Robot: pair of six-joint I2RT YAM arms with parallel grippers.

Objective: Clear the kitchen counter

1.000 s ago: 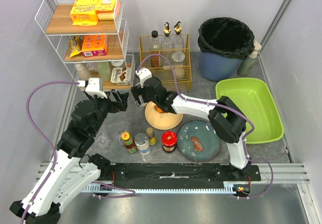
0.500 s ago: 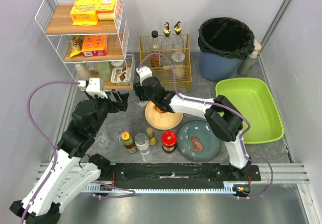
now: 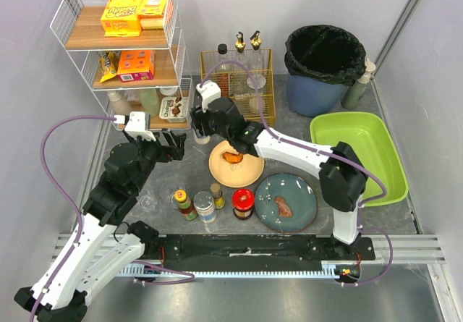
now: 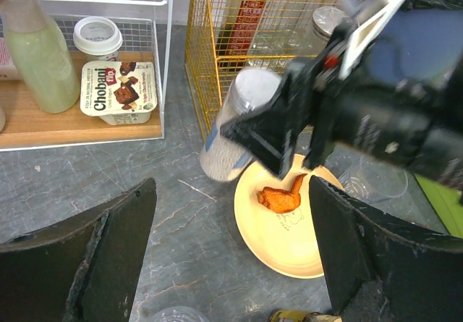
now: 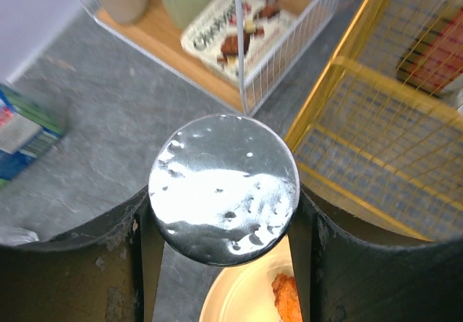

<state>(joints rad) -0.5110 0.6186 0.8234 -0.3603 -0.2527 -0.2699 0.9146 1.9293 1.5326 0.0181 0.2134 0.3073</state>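
Right wrist view: the right pincer (image 5: pixel 224 221) pinches a tilted round canister (image 5: pixel 223 170) by its sides. The lid is dimpled, glossy silver, and the body looks like frosted plastic. The left pincer (image 4: pixel 231 264) hangs spread and empty over the mottled, stone-look grey table (image 4: pixel 181 217). Clearing seems barely begun. On the table sit a matte cream plate (image 3: pixel 246 171) bearing an orange scrap (image 3: pixel 233 157), a glazed blue plate (image 3: pixel 296 192), a red-lidded jar (image 3: pixel 243 201), a tin (image 3: pixel 205 206), a yellow-capped bottle (image 3: pixel 183 200) and a clear cup (image 3: pixel 148 202).

pale grey walls (image 3: pixel 217 3), white wire rack (image 3: pixel 83 38), blue bin (image 3: pixel 312 96)
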